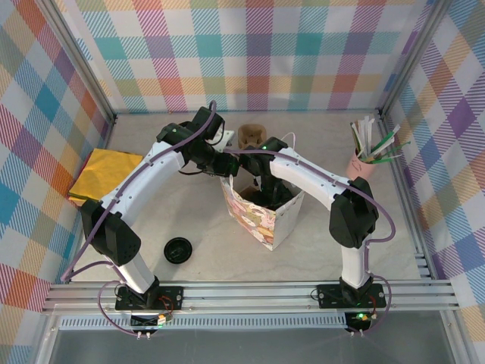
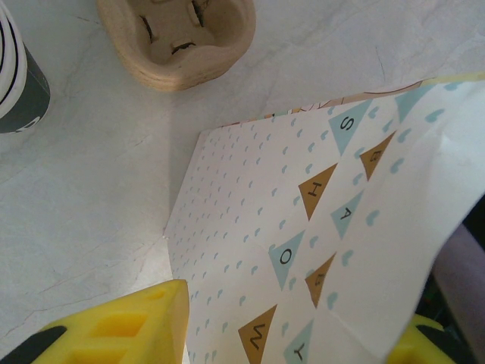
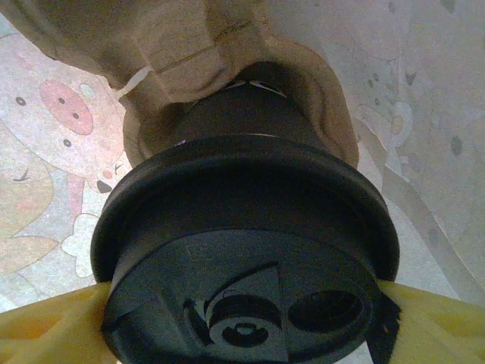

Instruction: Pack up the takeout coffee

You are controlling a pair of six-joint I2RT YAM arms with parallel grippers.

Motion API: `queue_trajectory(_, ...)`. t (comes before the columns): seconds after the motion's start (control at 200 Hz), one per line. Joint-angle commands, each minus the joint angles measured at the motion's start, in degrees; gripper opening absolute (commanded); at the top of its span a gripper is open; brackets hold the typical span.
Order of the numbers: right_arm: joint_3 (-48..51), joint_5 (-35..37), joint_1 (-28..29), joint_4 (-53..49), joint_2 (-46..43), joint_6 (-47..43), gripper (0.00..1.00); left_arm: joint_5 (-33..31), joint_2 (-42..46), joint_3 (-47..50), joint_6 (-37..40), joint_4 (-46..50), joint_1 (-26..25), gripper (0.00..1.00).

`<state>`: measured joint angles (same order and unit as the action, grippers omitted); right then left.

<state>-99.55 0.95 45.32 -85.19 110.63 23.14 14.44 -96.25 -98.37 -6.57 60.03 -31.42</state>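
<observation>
Down inside the bag, the takeout coffee (image 3: 246, 250), a small paper cup seen here mostly as its round black plastic lid, sits with its body in a well of a tan moulded-pulp cup carrier (image 3: 174, 53). The right gripper (image 3: 242, 322) clamps the lid's rim from both sides with its yellow fingers. Around them rise the walls of the printed paper gift bag (image 1: 261, 221), which stands mid-table. The left gripper (image 2: 269, 337) has its fingers parted astride one bag wall, and I judge it is propping the wall rather than pinching it.

Several things could go wrong. The hold is on the lid alone, so a sideways tug could pop it off and spill the coffee. Releasing before the cup is fully seated could tip it. If the propped wall sags, the withdrawing fingers may snag the paper and drag the bag over.
</observation>
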Motion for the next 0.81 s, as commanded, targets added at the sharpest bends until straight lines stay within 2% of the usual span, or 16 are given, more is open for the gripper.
queue_trajectory(0.0,-1.3,-0.9,-0.1,-1.3,0.1,0.8,0.80,0.0,1.6,0.2,0.5,1.7,-0.5,0.40)
queue_trajectory(0.8,-1.0,-0.8,-0.1,-1.3,-0.4,1.1,0.80,0.2,1.6,0.3,0.4,1.7,-0.5,0.40)
